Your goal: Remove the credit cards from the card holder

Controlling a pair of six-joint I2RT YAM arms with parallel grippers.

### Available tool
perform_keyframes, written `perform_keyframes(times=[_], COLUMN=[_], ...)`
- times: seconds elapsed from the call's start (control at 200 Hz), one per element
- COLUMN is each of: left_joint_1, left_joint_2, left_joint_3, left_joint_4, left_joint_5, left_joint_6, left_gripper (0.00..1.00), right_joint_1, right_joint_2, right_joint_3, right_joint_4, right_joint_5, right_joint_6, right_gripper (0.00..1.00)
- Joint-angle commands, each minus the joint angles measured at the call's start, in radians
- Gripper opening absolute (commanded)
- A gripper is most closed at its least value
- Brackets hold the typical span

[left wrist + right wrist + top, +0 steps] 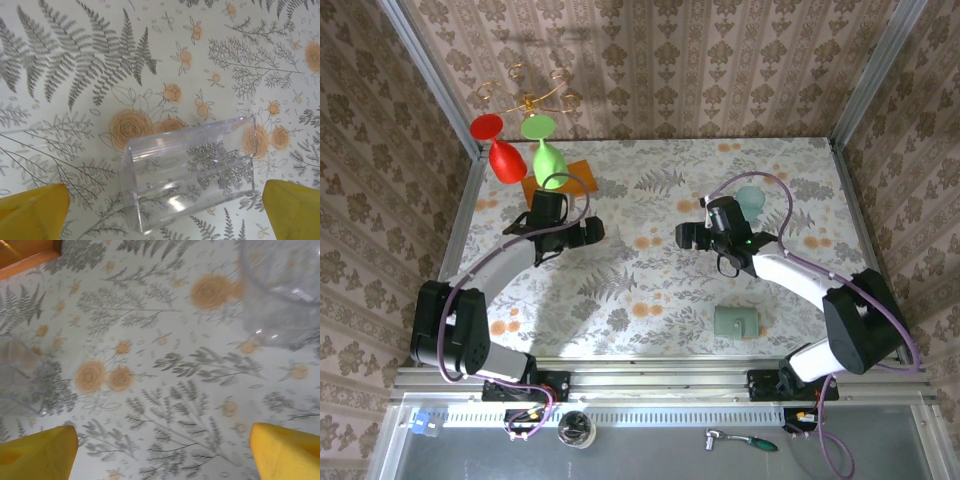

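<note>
The closed card holder point(737, 322) is laid near-right on the bench point(650, 300), long axis left-right, cards judged inside. Farther, slightly left, the right tool point(160, 452) is spread apart, nearer it than the left tool point(160, 210), likewise apart.

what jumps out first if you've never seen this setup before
The red goblet and green goblet at the far left corner catch the eye first, bright against the flower-patterned table. Next, the left gripper hangs open over a clear plastic box at mid-table. The sage-green card holder lies closed near the table's near right edge.
</note>
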Motion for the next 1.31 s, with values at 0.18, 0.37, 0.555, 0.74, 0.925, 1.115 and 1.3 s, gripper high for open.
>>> perform_keyframes(times=[0.18,0.37,0.555,0.74,0.925,1.115,1.3], left_joint_1=[-0.001,-0.003,-0.008,-0.041,-0.083,-0.093,-0.094], left_joint_2=[0.076,0.085,0.124,0.165,0.223,0.288,0.352], left_joint_3=[-0.052,-0.088,-0.067,-0.036,0.015,0.084,0.16], left_joint_4=[0.073,0.17,0.192,0.216,0.229,0.236,0.21], left_joint_5=[0.132,0.175,0.218,0.234,0.237,0.254,0.264], left_joint_6=[-0.109,-0.156,-0.165,-0.189,-0.201,-0.205,-0.183], left_gripper=[0.87,0.83,0.81,0.81,0.81,0.81,0.81], right_joint_1=[0.079,0.125,0.132,0.132,0.129,0.102,0.065], right_joint_2=[0.142,0.237,0.317,0.365,0.389,0.406,0.423], right_joint_3=[0.108,0.176,0.242,0.278,0.292,0.311,0.332], right_joint_4=[0.049,0.065,0.05,0.03,0.027,0.004,-0.008], right_joint_5=[-0.213,-0.262,-0.291,-0.285,-0.266,-0.229,-0.233], right_joint_6=[0.116,0.132,0.144,0.136,0.123,0.124,0.118], right_gripper=[0.75,0.69,0.62,0.6,0.57,0.55,0.55])
